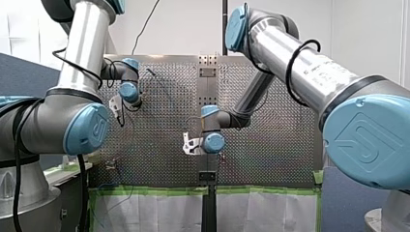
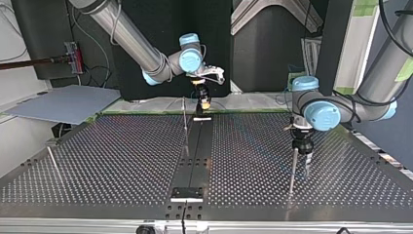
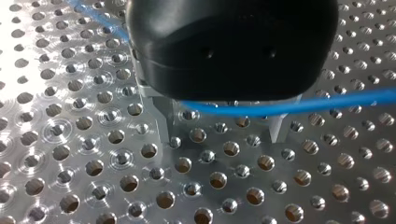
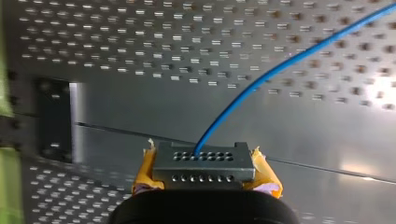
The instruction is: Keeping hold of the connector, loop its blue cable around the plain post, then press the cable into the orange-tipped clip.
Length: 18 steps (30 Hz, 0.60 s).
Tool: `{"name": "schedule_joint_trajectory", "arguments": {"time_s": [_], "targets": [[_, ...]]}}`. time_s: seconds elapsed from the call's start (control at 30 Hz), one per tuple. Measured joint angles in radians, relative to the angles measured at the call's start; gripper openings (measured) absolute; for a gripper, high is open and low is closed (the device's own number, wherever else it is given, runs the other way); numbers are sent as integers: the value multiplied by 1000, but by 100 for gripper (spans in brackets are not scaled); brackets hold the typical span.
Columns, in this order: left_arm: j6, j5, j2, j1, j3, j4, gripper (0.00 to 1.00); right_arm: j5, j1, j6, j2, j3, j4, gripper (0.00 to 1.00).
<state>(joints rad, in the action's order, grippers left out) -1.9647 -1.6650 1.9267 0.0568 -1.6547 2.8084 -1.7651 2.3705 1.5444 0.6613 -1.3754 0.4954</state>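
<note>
In the right wrist view my right gripper (image 4: 203, 171) is shut on a grey connector (image 4: 203, 162), with its yellow pads (image 4: 145, 173) on either side. The blue cable (image 4: 280, 67) leaves the connector's face and runs away over the perforated plate. In the left wrist view my left gripper (image 3: 222, 135) is open, its metal fingers (image 3: 164, 125) wide apart just above the plate. The blue cable (image 3: 289, 106) crosses between them, close under the black body. In the top view my right gripper (image 2: 203, 102) hangs at the far middle. My left gripper (image 2: 302, 146) is beside a thin post (image 2: 292, 170).
The perforated table (image 2: 112, 161) has a dark centre strip (image 2: 195, 156). A second thin post (image 2: 185, 124) stands near the middle and another (image 2: 53, 163) at the top view's left. Green tape (image 1: 159, 191) edges the plate in the front view.
</note>
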Motion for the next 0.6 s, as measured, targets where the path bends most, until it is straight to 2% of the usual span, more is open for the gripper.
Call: {"name": "schedule_joint_trajectory", "arguments": {"time_s": [0.17,0.47,0.6], "targets": [[0,0,0,-2,0,-2,100,-9,2,23,-54,0,43,0],[0,-2,0,-2,0,-3,100,-12,-2,44,-145,0,127,0],[0,-3,0,-2,0,-2,100,-31,-5,50,-188,1,169,0]]}}
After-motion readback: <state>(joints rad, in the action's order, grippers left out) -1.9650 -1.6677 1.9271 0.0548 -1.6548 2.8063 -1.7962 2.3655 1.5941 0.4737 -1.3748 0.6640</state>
